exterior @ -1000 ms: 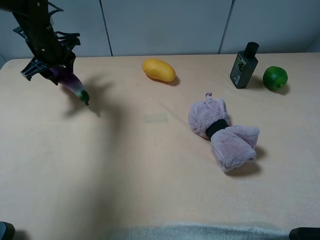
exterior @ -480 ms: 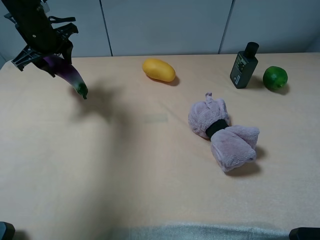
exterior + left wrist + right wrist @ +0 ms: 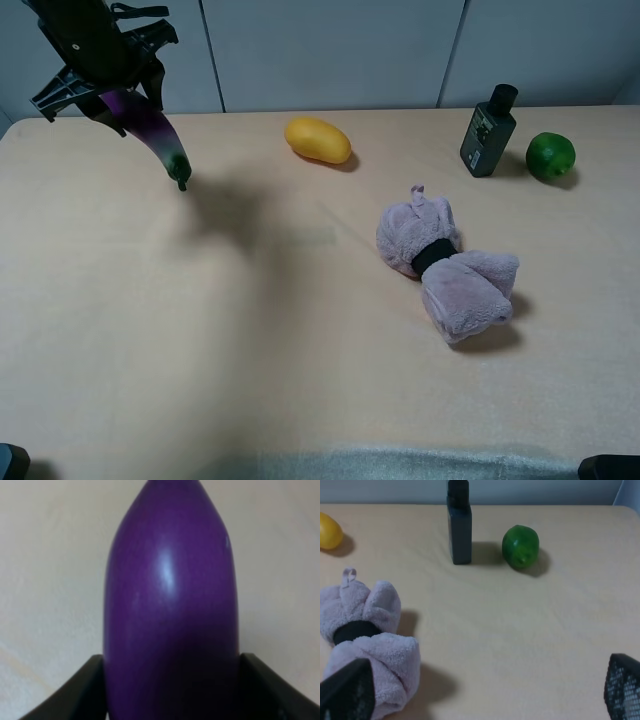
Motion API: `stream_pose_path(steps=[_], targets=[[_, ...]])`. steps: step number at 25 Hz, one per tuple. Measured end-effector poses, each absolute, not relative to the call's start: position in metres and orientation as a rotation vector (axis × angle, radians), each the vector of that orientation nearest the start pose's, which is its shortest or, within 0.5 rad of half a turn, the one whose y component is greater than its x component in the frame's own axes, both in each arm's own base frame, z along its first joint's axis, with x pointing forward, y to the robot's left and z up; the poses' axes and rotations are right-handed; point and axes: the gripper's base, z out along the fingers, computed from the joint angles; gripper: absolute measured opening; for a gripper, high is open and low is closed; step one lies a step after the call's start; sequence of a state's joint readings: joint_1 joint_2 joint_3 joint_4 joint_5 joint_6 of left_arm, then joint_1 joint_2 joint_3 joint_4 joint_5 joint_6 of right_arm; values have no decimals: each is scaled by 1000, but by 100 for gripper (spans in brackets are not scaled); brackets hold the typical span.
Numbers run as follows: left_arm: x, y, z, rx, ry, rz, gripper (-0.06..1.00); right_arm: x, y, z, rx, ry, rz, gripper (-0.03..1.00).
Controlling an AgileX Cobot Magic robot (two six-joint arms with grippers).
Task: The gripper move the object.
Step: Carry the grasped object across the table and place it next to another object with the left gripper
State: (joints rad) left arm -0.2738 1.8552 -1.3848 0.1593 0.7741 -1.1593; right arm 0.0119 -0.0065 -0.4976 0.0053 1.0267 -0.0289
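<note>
The purple eggplant hangs in the air over the table's far left corner, green stem tip pointing down toward the table. My left gripper is shut on its thick end. In the left wrist view the eggplant fills the frame between the two dark fingers. My right gripper is open and empty, high over the table near the pink towel; only its fingertips show.
A yellow oval fruit lies at the back centre. A rolled pink towel with a black band lies right of centre. A dark bottle and a green lime stand at the back right. The tan table spreads in front.
My left gripper has lifted the eggplant higher and shifted it slightly to the right. The other objects have not moved.
</note>
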Motion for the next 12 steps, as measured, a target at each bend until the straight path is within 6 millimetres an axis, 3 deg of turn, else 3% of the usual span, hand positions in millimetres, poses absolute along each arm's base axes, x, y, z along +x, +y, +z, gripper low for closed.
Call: stream_pose_path(steps=[12], targets=[[357,-164,228,-831,2622,-285,54,-4,1,279,-41,2006,-2,69]])
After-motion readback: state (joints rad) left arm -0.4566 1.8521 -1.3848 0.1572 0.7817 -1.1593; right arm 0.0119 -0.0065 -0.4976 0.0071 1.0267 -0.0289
